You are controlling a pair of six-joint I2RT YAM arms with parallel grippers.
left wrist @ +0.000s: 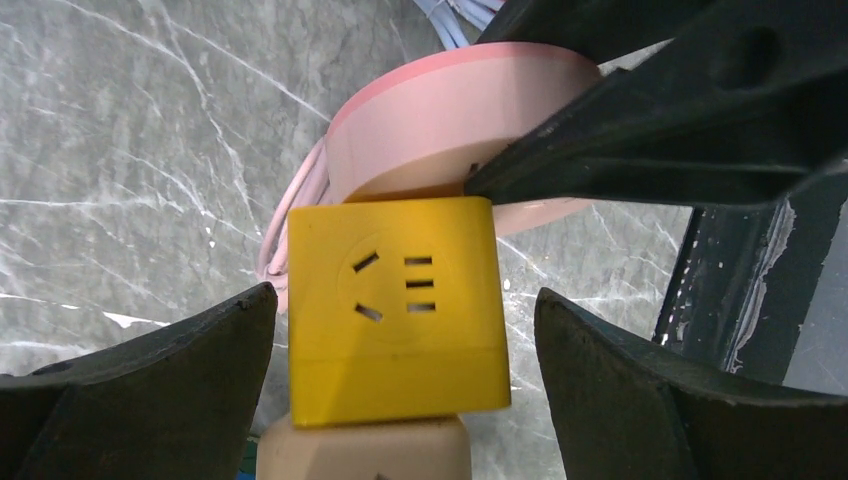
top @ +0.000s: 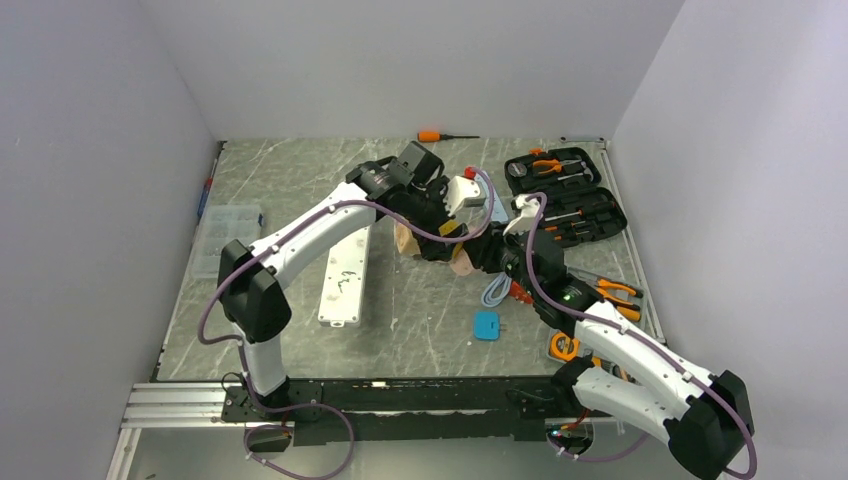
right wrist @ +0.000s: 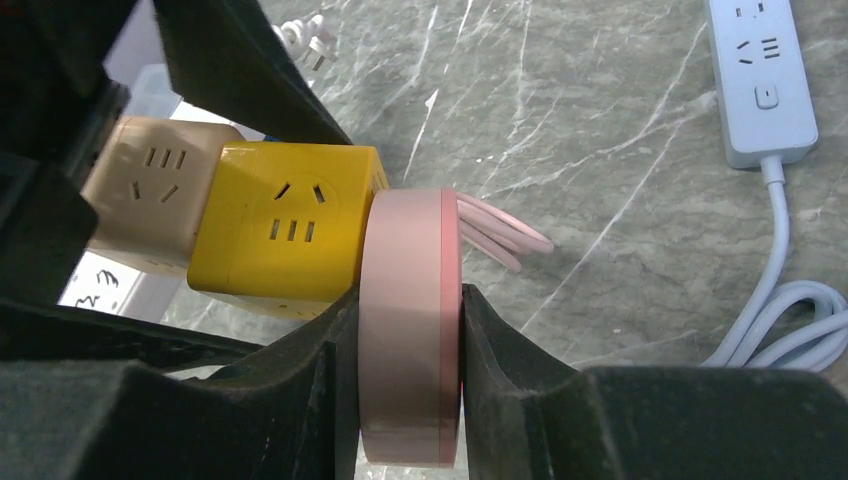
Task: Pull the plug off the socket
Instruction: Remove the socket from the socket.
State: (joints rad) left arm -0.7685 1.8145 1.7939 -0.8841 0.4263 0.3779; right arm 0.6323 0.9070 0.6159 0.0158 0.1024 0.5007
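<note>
- The socket (left wrist: 390, 300) shows as a yellow block with a beige block (right wrist: 140, 195) joined to its far end. It sits near mid-table between the two arms (whether it rests on the table (right wrist: 600, 150) or hangs off the plug, I cannot tell).
- The plug (right wrist: 405, 230) looks to be the round pink disc. Its flat face is tight against one side of the yellow block, and its pink cord (right wrist: 500, 235) loops out behind.
- The right gripper (right wrist: 405, 300) has its jaws pinching the disc across its thickness, one finger on each flat face.
- The left gripper (left wrist: 405, 300) has its jaws spread, one finger on each side of the yellow block, with a gap on both sides.
- Handling, as a judgement: both parts are probably light, hard plastic with smooth faces that may slip.
- The best hold on the socket is likely the yellow block's two opposite flat sides, close to the plug.
- A straight pull along the pins seems safer than a twist, which might strain the joint between the blocks.
</note>
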